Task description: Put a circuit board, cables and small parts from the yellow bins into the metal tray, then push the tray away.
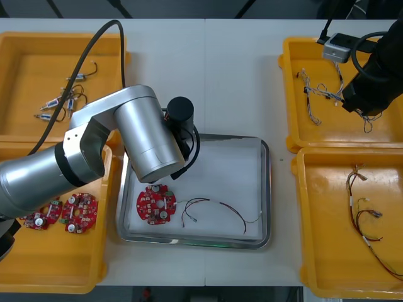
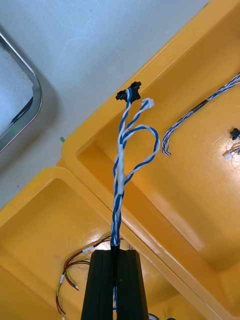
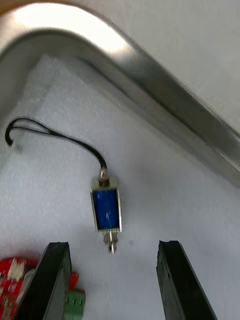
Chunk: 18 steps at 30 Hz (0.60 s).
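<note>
"Twisted blue and white cable (image 2: pixel 120 170): where is it, and how does it handle?"

"Upper right of the front view, above a yellow bin (image 1: pixel 296 135), with the right gripper (image 2: pixel 114 252) clamped on one end. It's light, limp and looping. Hold the twisted stem, not the black connector (image 2: pixel 128 91)."

"Left gripper (image 3: pixel 112 245)?"

"Spread wide over a boxy small metal part (image 3: pixel 106 210) on the metal tray's (image 3: pixel 165 95) white lining."

Nothing readable here tbh. No legible print, labels or numbers on the round red circuit boards (image 1: pixel 155 204), the yellow plastic bins (image 1: pixel 25 94) or the small blue-bodied metal part (image 3: pixel 106 209).
</note>
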Each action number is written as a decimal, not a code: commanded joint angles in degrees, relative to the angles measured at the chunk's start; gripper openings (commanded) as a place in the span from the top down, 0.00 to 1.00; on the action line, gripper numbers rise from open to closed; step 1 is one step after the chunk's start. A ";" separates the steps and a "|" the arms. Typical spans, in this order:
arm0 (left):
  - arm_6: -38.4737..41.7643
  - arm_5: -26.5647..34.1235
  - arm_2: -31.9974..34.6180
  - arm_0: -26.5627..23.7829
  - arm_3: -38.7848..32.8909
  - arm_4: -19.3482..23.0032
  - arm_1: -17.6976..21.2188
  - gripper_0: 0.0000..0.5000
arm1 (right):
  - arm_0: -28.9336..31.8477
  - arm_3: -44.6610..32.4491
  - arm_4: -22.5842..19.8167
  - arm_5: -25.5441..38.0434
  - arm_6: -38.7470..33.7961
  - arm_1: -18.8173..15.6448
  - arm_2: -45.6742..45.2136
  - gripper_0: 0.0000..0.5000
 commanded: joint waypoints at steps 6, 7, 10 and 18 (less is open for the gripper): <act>2.88 10.02 11.94 -5.51 -9.38 15.49 6.40 0.00 | 0.16 -1.73 -0.34 0.41 0.33 -2.11 -1.60 1.00; 2.96 10.90 13.43 -6.13 -9.64 16.90 7.27 0.00 | 0.16 -1.82 -0.43 0.41 0.33 -2.02 -1.60 1.00; 2.96 11.77 16.51 -7.53 -9.64 19.88 9.91 0.00 | 0.16 -1.82 -0.69 0.41 0.42 -2.02 -1.60 1.00; 2.26 12.21 24.77 -8.59 -6.74 24.89 16.15 0.00 | 0.16 -3.32 -1.48 0.33 0.77 -0.35 -1.52 1.00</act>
